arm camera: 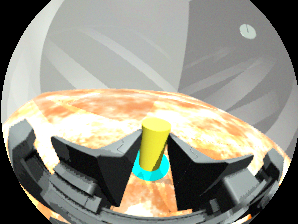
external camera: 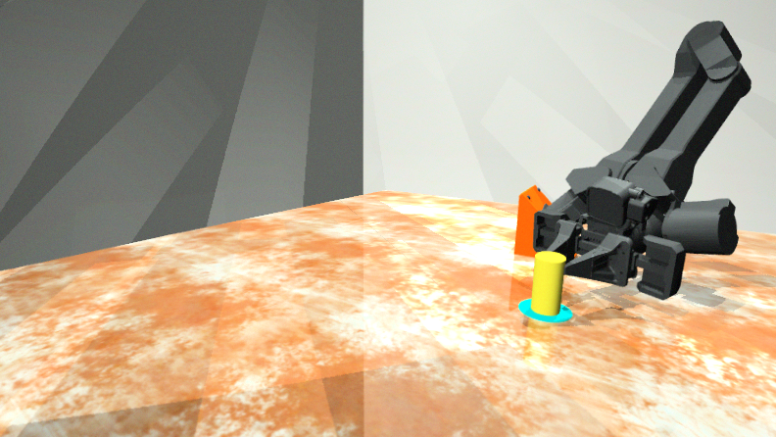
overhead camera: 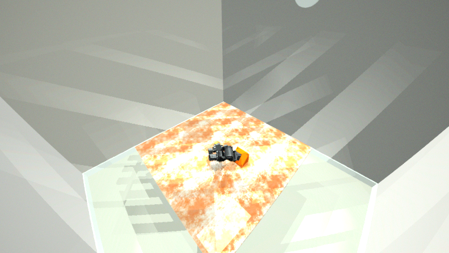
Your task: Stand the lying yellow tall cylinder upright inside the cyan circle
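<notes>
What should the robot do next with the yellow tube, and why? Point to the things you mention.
It should probably open its gripper (external camera: pixel 555 259) (arm camera: pixel 154 133) gently, because the yellow cylinder (external camera: pixel 548 284) (arm camera: pixel 155 145) stands upright and looks set down inside the cyan circle (external camera: pixel 524 311) (arm camera: pixel 162 172), with the fingers at its sides.
</notes>
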